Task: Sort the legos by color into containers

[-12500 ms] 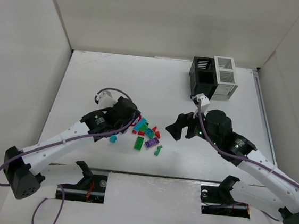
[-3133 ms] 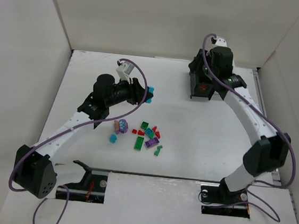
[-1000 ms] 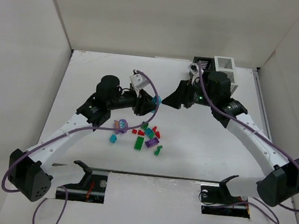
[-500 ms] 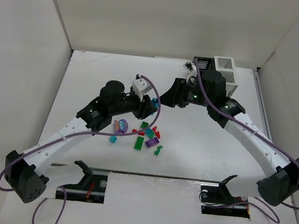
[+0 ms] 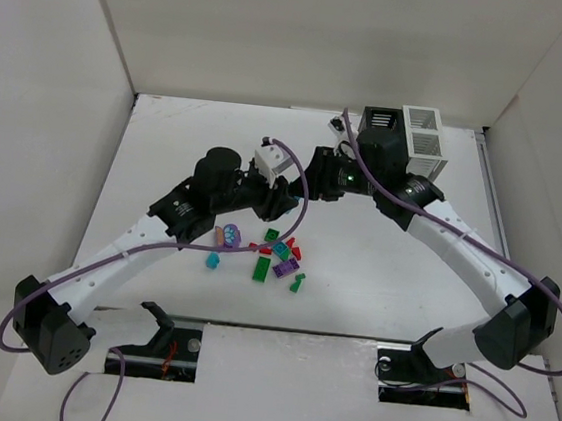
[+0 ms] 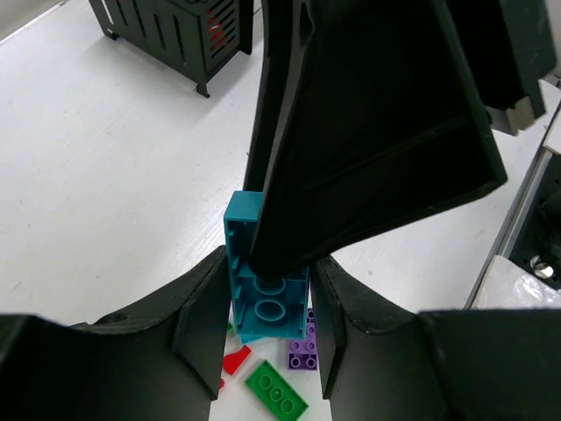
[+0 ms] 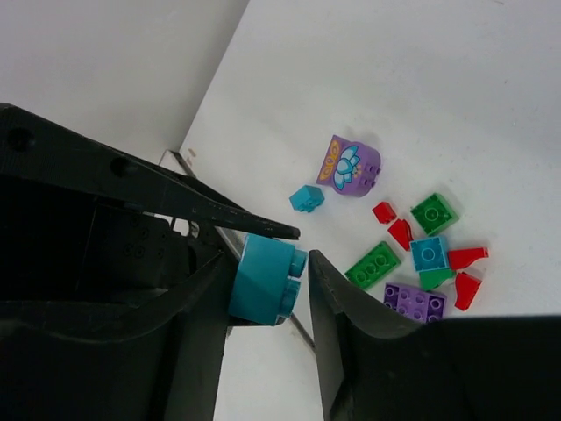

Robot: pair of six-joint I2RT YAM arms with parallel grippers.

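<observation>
- Above the surface [image 5: 199, 132], between both arms: teal brick [image 6: 267, 314], pinched by left hand [image 6: 266, 294].
- Right hand [image 7: 263, 285]: fingers straddle the brick; whether they press cannot be told.
- Handling note: seat the right grip firmly before the left lets go.

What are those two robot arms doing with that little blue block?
They look to be passing it from one to the other. The left gripper holds the teal brick up, and the right gripper has a finger on each side of it. Whether the right one grips it yet can't be told. The other bricks lie loose on the table, and the bins stand at the back.
</observation>
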